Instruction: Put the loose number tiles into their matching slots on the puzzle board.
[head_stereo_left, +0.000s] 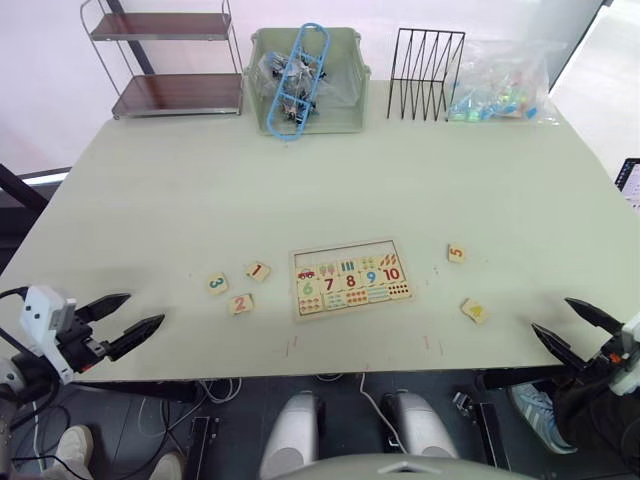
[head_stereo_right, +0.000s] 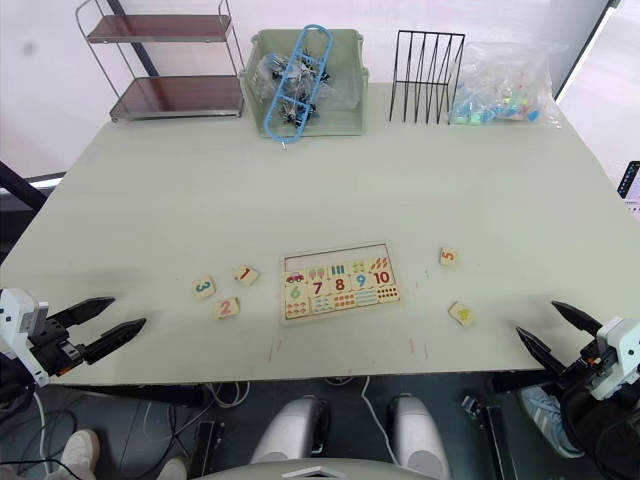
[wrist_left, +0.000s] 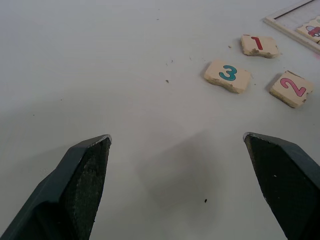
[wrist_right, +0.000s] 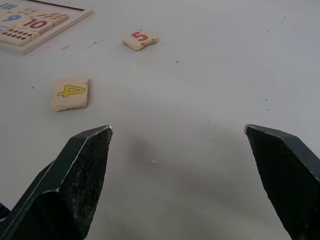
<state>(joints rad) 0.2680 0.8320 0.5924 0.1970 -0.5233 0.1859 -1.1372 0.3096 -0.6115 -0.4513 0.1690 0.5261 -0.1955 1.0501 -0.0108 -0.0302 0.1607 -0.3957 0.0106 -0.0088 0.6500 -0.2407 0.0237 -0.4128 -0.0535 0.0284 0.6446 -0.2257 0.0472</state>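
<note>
Wooden puzzle board (head_stereo_left: 350, 278) lies near the front middle of the pale table (head_stereo_left: 300, 180), its top row of slots (head_stereo_left: 345, 255) bare. Tiles 1 (head_stereo_left: 258, 270), 3 (head_stereo_left: 217, 283) and 2 (head_stereo_left: 240, 304) sit just left of it, close together but apart; tile 5 (head_stereo_left: 456, 253) and tile 4 (head_stereo_left: 474, 311) lie to its right. Both the left pincer (head_stereo_left: 125, 323) and the right pincer (head_stereo_left: 570, 327) hang at the table's front edge, fingers spread wide, holding nothing. I'd start with the left arm on tile 1, nearest the board, straddling two opposite edges squarely and lifting straight so the neighbouring 3 isn't nudged.
</note>
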